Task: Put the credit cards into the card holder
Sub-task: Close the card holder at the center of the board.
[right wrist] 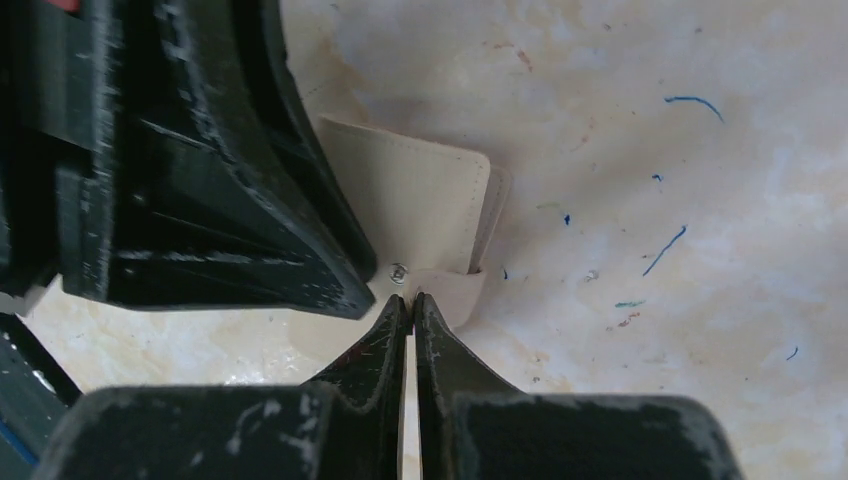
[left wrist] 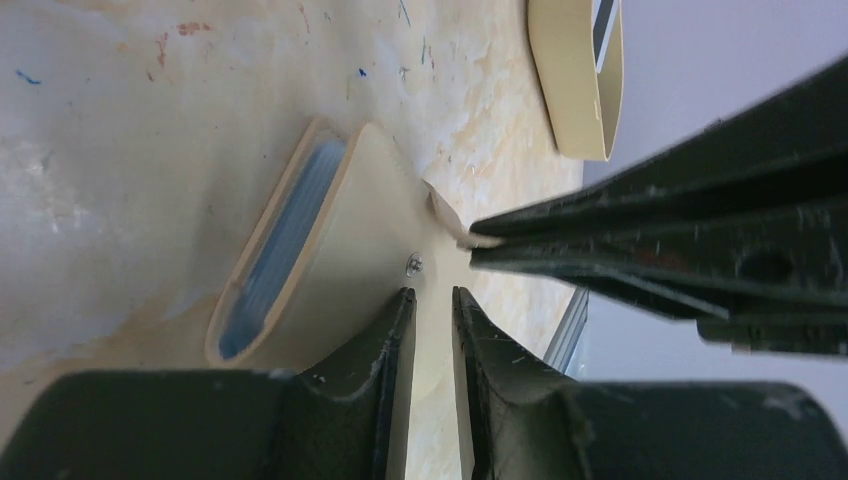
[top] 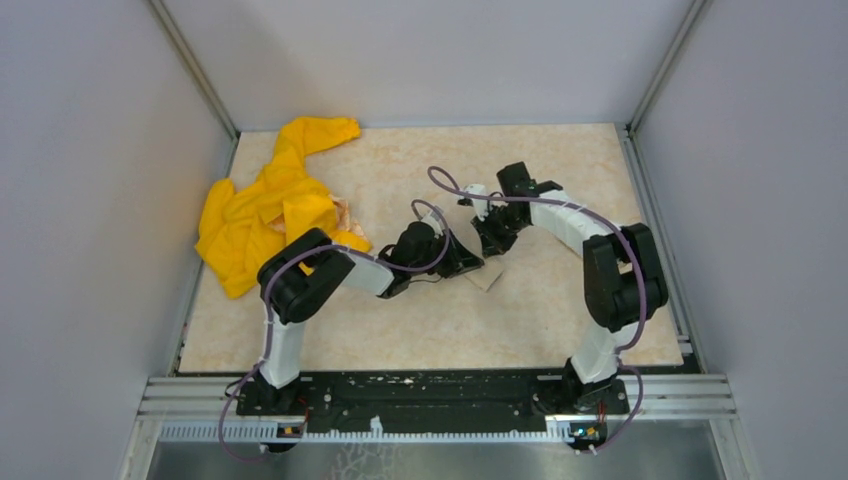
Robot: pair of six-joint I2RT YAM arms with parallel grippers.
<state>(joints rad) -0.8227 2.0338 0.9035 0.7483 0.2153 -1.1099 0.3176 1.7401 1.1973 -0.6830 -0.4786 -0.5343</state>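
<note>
Light falls evenly and diffusely from above in the overhead view; the pale walls [top: 90, 200] and the cream surface [top: 420, 330] are bright without burning out. Soft, short shadows lie under the left arm [top: 300, 290] and the right arm [top: 615, 270]. That picture is slightly soft all over. In the left wrist view the near jaws are blurred and underexposed, and the surface at the left washes into pale glare; the card holder [left wrist: 350, 230] is fairly sharp, its blue edge smeared. The right wrist view is crisper: pen marks on the surface show cleanly, while the jaws are murky black
</note>
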